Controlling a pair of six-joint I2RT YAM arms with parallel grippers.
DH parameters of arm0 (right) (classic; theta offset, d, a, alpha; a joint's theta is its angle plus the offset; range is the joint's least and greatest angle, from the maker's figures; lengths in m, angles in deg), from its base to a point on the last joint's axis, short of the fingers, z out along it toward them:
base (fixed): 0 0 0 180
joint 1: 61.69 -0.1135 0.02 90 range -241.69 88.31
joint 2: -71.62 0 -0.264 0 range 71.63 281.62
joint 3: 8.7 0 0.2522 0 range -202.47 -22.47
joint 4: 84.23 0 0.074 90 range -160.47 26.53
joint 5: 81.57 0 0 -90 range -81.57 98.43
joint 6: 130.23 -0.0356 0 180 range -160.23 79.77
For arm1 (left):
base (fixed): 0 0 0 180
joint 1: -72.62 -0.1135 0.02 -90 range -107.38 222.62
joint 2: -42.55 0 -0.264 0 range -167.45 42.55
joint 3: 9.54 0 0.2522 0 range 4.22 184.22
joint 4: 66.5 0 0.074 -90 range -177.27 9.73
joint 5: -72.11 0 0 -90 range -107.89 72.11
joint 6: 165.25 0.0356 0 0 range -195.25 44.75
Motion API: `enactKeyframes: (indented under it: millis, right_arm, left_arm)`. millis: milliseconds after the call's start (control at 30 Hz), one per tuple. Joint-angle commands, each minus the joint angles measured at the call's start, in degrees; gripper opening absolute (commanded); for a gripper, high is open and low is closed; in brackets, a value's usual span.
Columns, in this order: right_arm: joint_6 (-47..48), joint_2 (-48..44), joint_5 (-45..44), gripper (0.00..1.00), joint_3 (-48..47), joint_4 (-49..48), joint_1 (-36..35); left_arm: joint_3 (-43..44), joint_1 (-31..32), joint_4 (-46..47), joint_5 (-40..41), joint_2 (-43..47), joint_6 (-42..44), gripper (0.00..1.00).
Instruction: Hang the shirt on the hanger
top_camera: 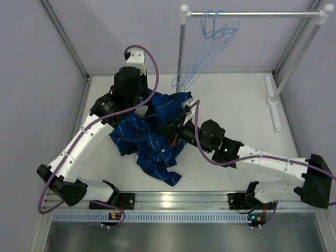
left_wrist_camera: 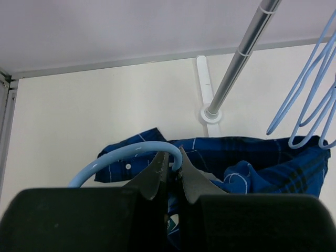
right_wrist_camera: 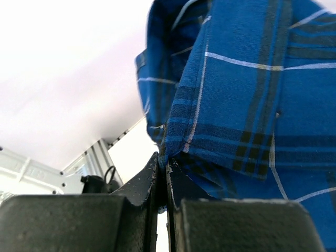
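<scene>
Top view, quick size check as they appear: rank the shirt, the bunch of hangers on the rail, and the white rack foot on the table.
1. shirt, clearly largest.
2. bunch of hangers, thin wire; it hangs nearer the camera, so its spread may look bigger than it is.
3. white rack foot, smallest.

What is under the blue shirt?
The white table lies under the shirt. A curved bit of the pale-blue hanger shows, pinched by the left gripper. The rest of it is hidden by cloth.
</scene>
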Motion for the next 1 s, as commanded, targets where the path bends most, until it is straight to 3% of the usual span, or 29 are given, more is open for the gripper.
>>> enactKeyframes:
  millis: [0,300,333,400,533,633,700,800,967]
  right_arm:
    - [-0.9,0.6,2.5,0.00,-3.5,-3.6,-3.3]
    - [2.5,10.0,-0.4,0.01,-12.6,-0.8,-1.6]
    - [2.4,10.1,0.8,0.12,-15.2,1.9,-0.4]
    - [0.9,9.0,6.5,0.21,-18.0,4.7,4.6]
    - [2.5,5.3,19.1,0.63,-24.0,10.4,11.7]
    - [13.0,0.9,22.8,0.87,-29.6,19.4,12.2]
    - [19.8,-1.4,23.4,0.98,-31.2,24.5,12.4]
    - [25.5,-6.7,17.0,0.99,-33.0,28.7,12.9]
    - [35.2,-10.8,10.2,1.00,-31.1,29.7,14.1]
  left_arm:
    - [5.0,-0.7,7.2,-0.4,0.6,0.9,0.00]
    - [19.6,-0.7,3.1,-6.1,-2.7,9.1,0.00]
    - [20.8,-0.7,2.5,-6.9,-2.8,11.0,0.00]
    - [23.2,-0.7,1.4,-9.1,-2.7,13.0,0.00]
    - [24.5,-0.7,0.6,-10.5,-2.1,16.0,0.00]
    - [25.8,-0.6,-2.2,-14.6,-2.7,18.7,0.00]
    - [26.7,-0.7,-3.3,-17.0,-3.2,20.1,0.00]
    - [32.5,-0.7,-7.1,-22.9,-5.6,19.3,0.00]
    - [46.3,-0.7,-9.4,-25.3,-10.6,20.6,0.00]
